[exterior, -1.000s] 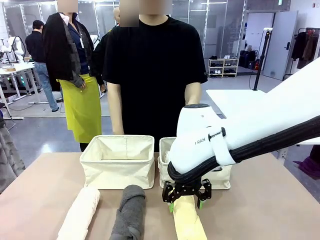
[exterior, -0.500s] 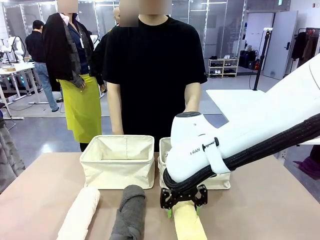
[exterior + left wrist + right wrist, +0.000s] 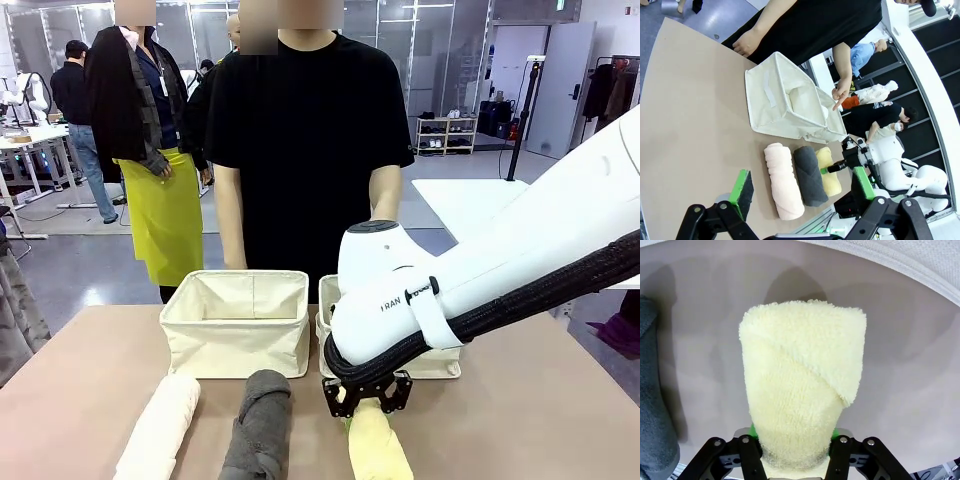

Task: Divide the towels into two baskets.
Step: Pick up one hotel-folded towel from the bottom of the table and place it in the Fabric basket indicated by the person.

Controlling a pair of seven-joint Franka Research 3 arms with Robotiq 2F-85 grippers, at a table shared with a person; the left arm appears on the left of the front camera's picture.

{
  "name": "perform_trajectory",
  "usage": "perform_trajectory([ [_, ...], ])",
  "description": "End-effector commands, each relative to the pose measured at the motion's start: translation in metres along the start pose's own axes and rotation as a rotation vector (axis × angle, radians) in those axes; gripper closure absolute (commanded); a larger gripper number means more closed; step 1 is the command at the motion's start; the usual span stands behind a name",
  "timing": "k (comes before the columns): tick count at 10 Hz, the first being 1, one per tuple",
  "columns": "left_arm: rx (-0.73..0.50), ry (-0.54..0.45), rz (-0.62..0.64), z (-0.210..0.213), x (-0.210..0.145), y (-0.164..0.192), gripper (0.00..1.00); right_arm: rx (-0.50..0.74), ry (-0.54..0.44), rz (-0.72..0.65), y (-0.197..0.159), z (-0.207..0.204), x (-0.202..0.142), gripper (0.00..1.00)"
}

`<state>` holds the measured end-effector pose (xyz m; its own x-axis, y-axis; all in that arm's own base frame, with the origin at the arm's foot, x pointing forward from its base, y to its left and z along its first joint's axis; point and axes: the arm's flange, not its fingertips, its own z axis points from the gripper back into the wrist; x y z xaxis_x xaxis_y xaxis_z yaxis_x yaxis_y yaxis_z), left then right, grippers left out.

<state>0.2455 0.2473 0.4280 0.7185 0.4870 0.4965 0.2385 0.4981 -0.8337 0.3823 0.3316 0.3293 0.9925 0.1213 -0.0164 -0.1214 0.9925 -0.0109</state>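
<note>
Because the right fingers (image 3: 365,398) are closing across the yellow towel (image 3: 380,455) near its far end, pads on both sides of the terry, most of the roll lies behind them on the counter (image 3: 80,380), with nothing to carry it on a lift. That long tail may droop, drag, and either peel out of the pinch or catch the rim of the right basket (image 3: 445,362), which stands just beyond the fingers; its walls look soft, so a snag could fold one in or shove the basket away. A loose diagonal flap (image 3: 842,365) crosses the roll's end, and a swing could let it unwind. Terry gives under pressure, so the hold may end up on the outer layer alone. The grey towel (image 3: 258,425) lies just beside the fingers, apart from them, with the pink towel (image 3: 160,425) beyond it; a sideways start could nudge it. A hand (image 3: 840,96) points down at the basket from the far side, so a fast carry risks meeting it. A white roll (image 3: 802,99) sits in one basket, which one I cannot tell; a drop into the wrong one would leave the split uneven. The left fingers (image 3: 802,185) hang wide apart over the counter, holding nothing.
</note>
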Motion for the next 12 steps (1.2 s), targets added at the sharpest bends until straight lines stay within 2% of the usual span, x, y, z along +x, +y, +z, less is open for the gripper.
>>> perform_trajectory([
  [1, -0.023, -0.016, -0.011, 0.002, 0.001, 0.001, 0.0, -0.036, -0.028, -0.013, 0.007, 0.007, -0.003, 0.64],
  [3, -0.023, -0.016, -0.011, 0.002, 0.001, 0.001, 0.0, -0.032, 0.0, 0.084, 0.007, 0.045, -0.011, 0.64],
  [5, -0.023, -0.016, -0.011, 0.002, 0.001, 0.001, 0.0, -0.043, 0.006, 0.252, 0.006, 0.098, -0.022, 0.64],
  [6, -0.023, -0.016, -0.011, 0.002, 0.001, 0.001, 0.0, -0.054, 0.058, 0.439, 0.008, 0.12, -0.027, 0.64],
  [8, -0.023, -0.016, -0.011, 0.002, 0.001, 0.001, 0.0, -0.083, 0.107, 0.727, 0.004, 0.134, -0.024, 0.64],
  [9, -0.023, -0.016, -0.011, 0.002, 0.001, 0.001, 0.0, -0.066, 0.086, 0.772, 0.008, 0.136, -0.026, 0.64],
  [10, -0.023, -0.016, -0.011, 0.002, 0.001, 0.001, 0.0, -0.054, 0.048, 0.705, 0.017, 0.127, -0.029, 0.64],
  [12, -0.023, -0.016, -0.011, 0.002, 0.001, 0.001, 0.0, -0.065, 0.086, 0.693, 0.012, 0.139, -0.031, 0.64],
])
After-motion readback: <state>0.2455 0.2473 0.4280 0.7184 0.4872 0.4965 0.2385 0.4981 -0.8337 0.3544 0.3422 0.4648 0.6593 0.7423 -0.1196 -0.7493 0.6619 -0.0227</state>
